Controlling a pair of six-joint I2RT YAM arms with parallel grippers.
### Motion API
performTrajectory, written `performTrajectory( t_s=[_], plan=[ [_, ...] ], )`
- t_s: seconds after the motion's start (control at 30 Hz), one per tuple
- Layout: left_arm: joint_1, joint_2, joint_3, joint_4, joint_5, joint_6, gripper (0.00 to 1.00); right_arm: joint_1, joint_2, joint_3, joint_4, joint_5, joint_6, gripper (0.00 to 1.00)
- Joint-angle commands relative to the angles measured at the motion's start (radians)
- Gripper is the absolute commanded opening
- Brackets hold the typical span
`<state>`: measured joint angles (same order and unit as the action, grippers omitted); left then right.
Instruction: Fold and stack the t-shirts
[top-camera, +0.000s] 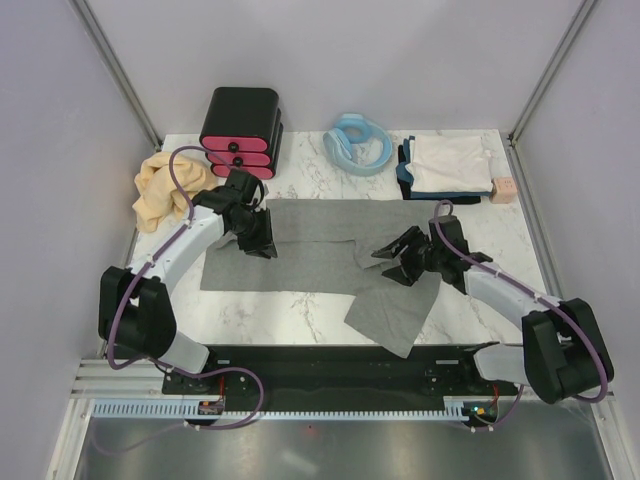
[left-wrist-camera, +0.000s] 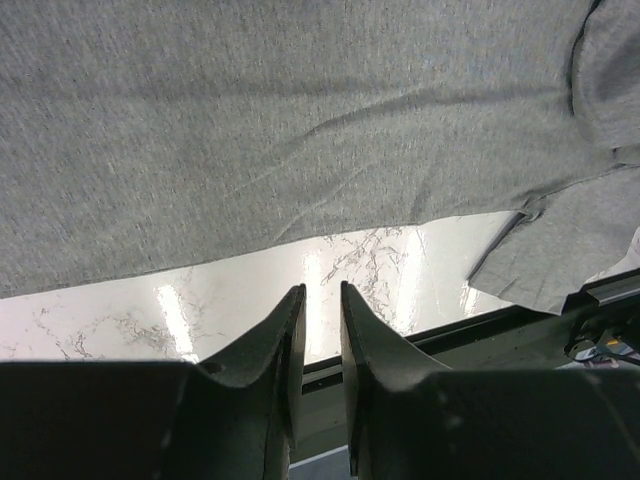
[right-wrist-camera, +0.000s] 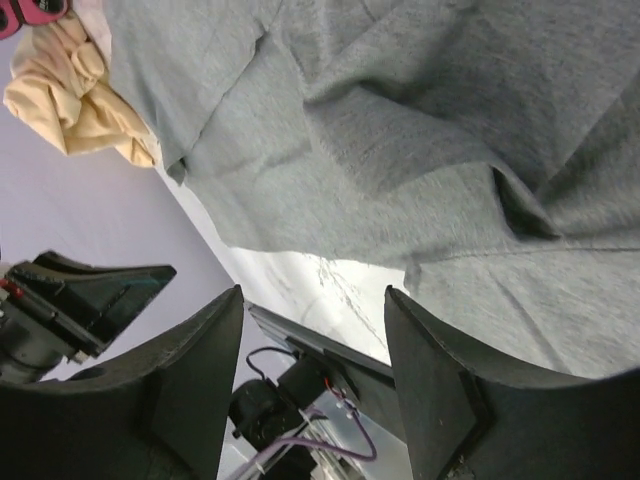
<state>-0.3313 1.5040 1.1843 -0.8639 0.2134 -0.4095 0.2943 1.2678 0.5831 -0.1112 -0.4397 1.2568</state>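
Though mostly flat, heather-grey t-shirt (top-camera: 310, 255) rumples at near-right corner.

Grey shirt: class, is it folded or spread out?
Spread, not neatly folded: the grey shirt lies wide across the table, rumpled near the right fingers.

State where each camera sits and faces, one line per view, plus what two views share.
Top external: above and behind, looking down on the marble table; both arms show.
Left wrist: on the left arm, facing the table's near edge across the grey t-shirt; left gripper narrowly parted.
Right wrist: on the right arm, facing leftward over that shirt; right gripper wide open.
Shared: right wrist and top both show the tan-yellow t-shirt.
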Motion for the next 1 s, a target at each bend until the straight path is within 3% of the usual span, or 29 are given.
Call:
performTrajectory(
  t_s=[0.0,0.27,0.6,0.67,0.8,0.9,0.93,0.97],
  plan=[
    [0.003,-0.037,-0.014,-0.018,0.015,0.029,0.27,0.072,0.085,0.009,0.114,0.142,0.125,0.65],
    [0.005,-0.048,-0.038,-0.017,0.020,0.040,0.27,0.189,0.223,0.096,0.159,0.298,0.184,0.64],
    [0.006,-0.071,-0.084,-0.017,-0.011,0.071,0.26,0.206,0.341,0.245,0.073,0.415,0.150,0.56],
    [0.006,-0.068,-0.080,-0.014,-0.009,0.069,0.26,0.207,0.375,0.268,0.044,0.418,0.136,0.46],
    [0.006,-0.059,-0.071,-0.012,-0.002,0.069,0.26,0.210,0.416,0.323,0.010,0.389,0.102,0.40],
    [0.006,-0.057,-0.072,-0.004,-0.003,0.069,0.26,0.221,0.413,0.345,-0.011,0.387,0.086,0.19],
    [0.006,-0.057,-0.078,0.000,-0.003,0.069,0.26,0.223,0.410,0.351,-0.022,0.387,0.072,0.01],
    [0.006,-0.059,-0.081,0.002,-0.003,0.067,0.26,0.226,0.406,0.359,-0.034,0.386,0.067,0.00]
  ],
)
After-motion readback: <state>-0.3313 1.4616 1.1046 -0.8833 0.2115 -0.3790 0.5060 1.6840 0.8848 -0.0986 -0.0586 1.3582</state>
